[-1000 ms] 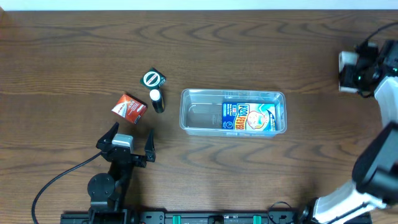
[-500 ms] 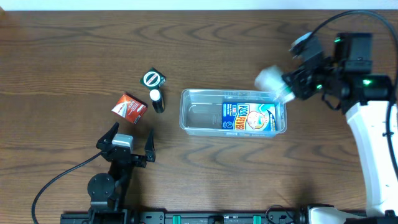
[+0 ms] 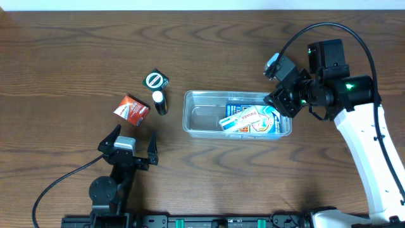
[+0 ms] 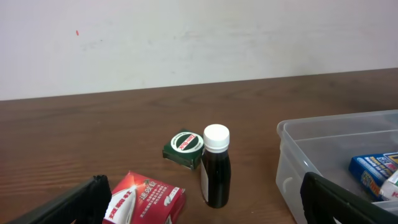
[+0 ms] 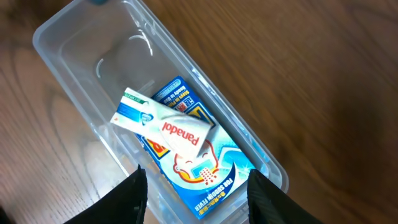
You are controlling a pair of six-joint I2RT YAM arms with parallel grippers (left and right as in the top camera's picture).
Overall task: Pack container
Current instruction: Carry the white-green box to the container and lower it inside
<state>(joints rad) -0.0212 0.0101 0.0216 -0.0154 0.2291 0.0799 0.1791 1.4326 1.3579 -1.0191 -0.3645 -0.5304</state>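
A: what changed in the last second?
B: right arm (image 3: 367, 145) swung in from well off the container's right end. container (image 3: 201, 117) hasn't moved, sits mid table (image 3: 76, 50). a second ago only the blue box (image 3: 269, 125) lay flat in its right half. now a white box (image 3: 239, 120) lies slanted on top of it
A: dropped, not held?
B: yes. right gripper (image 3: 283, 101) hangs over the container's right end, fingers parted, nothing between them. white box rests clear below
A: other arm?
B: left gripper (image 3: 134, 136) sits well off the container's left end, spread wide, empty, hasn't budged
A: task status?
B: I'd call it two in, three out. red box (image 3: 131, 107), bottle (image 3: 159, 102) and green box (image 3: 155, 80) all lie off the container's left end. the container's left half is bare, looks like room for them
A: do the views disagree anywhere?
B: no, they fill each other in. right wrist reads "Panadol" on the white box and shows the gap between its own fingers. overhead doesn't resolve that gap. left wrist shows the bottle standing upright, white cap, green box close by. overhead flattens that. only overhead gives both arms at once
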